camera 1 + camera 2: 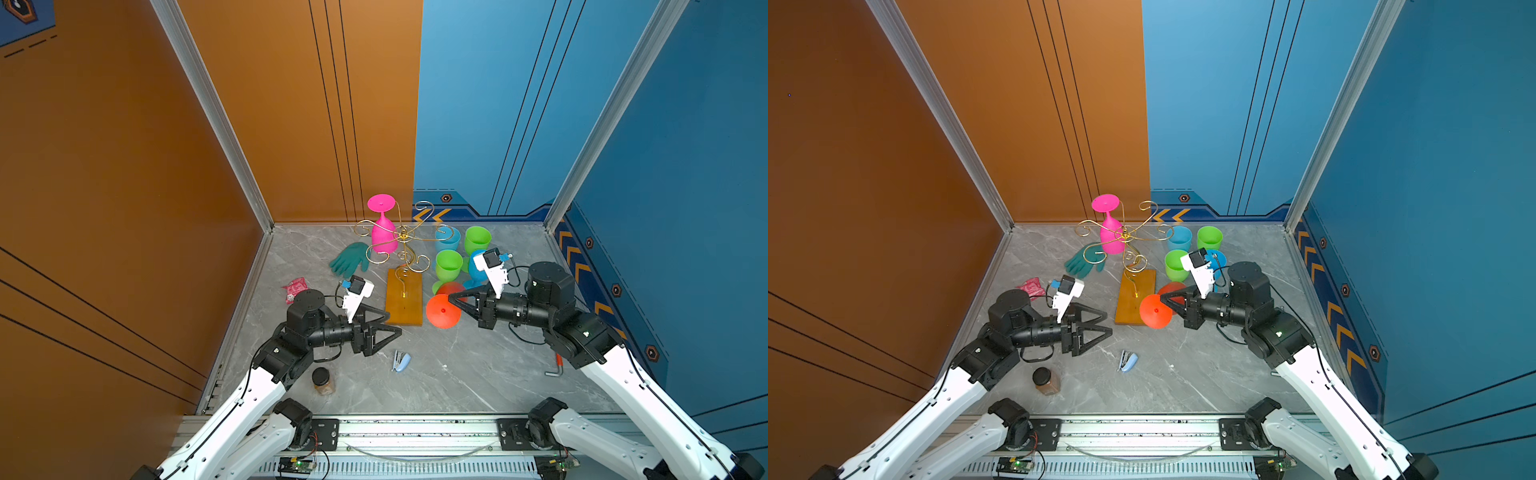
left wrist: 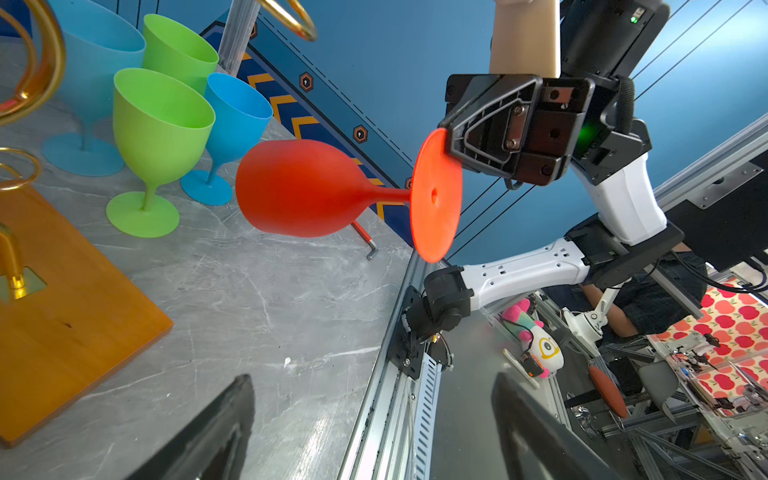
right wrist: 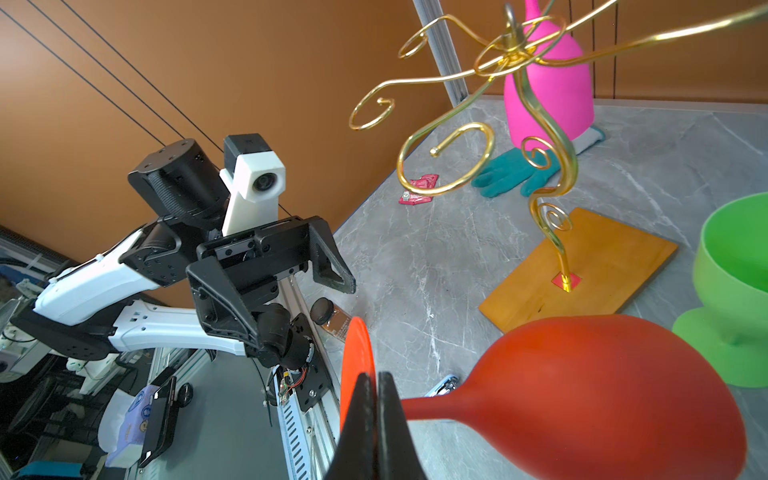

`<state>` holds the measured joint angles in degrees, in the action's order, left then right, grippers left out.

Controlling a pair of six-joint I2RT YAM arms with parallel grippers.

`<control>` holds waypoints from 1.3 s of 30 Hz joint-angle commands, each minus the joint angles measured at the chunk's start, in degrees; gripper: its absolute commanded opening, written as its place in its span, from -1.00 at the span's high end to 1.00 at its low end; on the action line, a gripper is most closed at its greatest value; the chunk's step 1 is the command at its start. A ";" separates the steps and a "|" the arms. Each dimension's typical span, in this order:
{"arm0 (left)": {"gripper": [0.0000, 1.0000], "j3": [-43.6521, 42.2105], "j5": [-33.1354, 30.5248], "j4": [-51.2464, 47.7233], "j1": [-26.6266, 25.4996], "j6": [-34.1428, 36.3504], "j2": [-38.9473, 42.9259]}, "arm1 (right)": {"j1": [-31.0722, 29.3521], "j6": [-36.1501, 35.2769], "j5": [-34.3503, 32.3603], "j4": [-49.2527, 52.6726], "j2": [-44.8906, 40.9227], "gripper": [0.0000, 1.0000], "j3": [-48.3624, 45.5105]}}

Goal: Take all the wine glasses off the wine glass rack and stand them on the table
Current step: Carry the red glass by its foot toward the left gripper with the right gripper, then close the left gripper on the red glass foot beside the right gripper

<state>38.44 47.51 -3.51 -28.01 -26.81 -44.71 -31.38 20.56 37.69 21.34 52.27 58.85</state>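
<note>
Pinching the foot rim of the matte red plastic wine glass [image 2: 303, 187] in the closed right gripper [image 1: 451, 298], sideways, just beside the orange-brown wooden base [image 1: 405, 305] of the gold wire wine glass rack [image 1: 402, 237], clear of its curls. Probably needing slow tilting upright, guarding against slipping. Reaching in level, jaws edge-on. Hovering the left gripper [image 1: 395, 324] wide, empty.

Glossy gold wire rack [image 1: 402, 237], varnished wooden base [image 1: 405, 308], matt red plastic glass [image 2: 299, 187]
</note>
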 commanded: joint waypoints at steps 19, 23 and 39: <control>-0.30 1.12 6.87 3.76 -0.79 -6.81 -1.78 | -11.69 3.46 -2.89 -12.77 2.13 1.00 -3.91; -0.25 1.30 7.34 3.77 -1.10 -7.06 -1.87 | -13.03 3.78 -3.78 -14.54 2.99 1.00 -4.26; 0.25 1.83 9.34 4.80 -1.70 -8.96 -2.31 | -15.44 4.05 -6.25 -17.65 4.85 1.00 -5.06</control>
<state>38.72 54.76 -0.14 -29.32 -35.51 -46.85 -46.41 24.08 32.69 6.57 56.99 54.41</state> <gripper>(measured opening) 0.375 0.048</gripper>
